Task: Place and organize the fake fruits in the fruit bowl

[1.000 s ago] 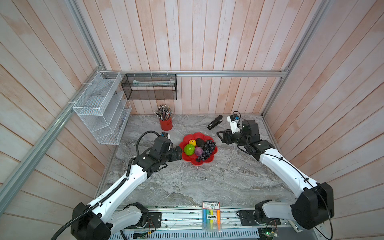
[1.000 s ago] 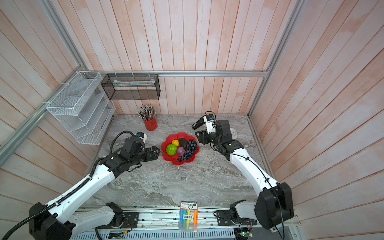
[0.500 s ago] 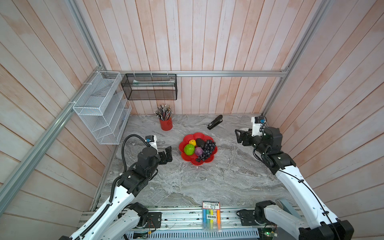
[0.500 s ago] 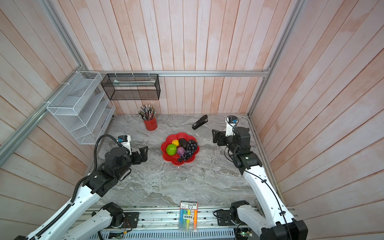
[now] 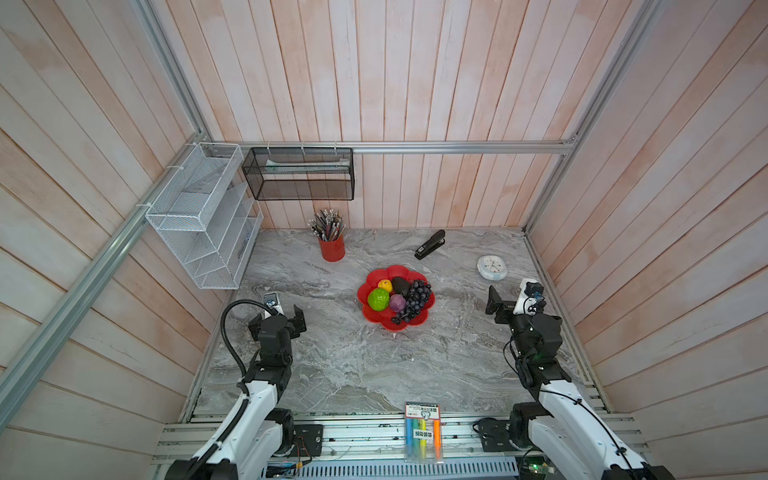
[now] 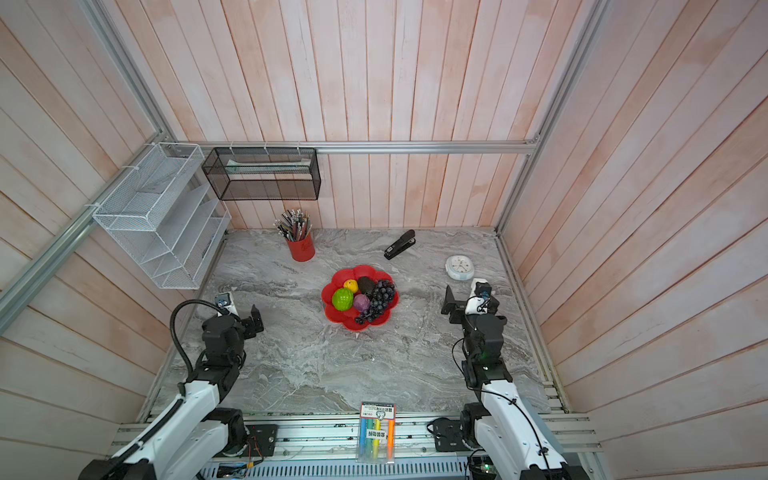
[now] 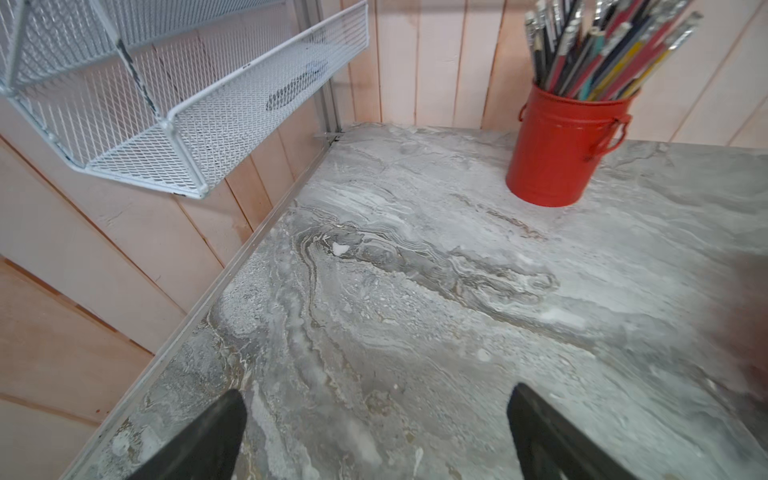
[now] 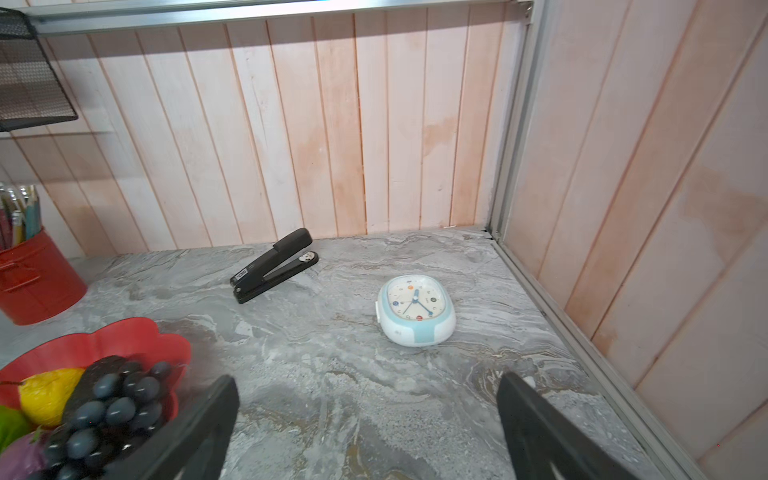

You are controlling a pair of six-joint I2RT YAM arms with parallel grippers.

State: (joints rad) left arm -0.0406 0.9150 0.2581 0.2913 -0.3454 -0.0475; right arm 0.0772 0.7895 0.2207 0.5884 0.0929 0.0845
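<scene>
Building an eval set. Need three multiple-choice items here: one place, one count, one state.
1. Where is the white and pale-blue plastic clock?
A. in the black mesh basket
B. on the grey marble tabletop, beyond the right claw
C. in the white wire rack

2. How many plastic fruits lie in the glossy red scalloped dish?
A. three
B. five
C. seven

3. State of the left claw?
A. open, empty
B. shut on a fruit
C. shut on a pencil

1 B: it lies on the marble.
2 B: yellow, green, dark brown, purple, grapes.
3 A: its jaws stand apart over bare marble.
</scene>
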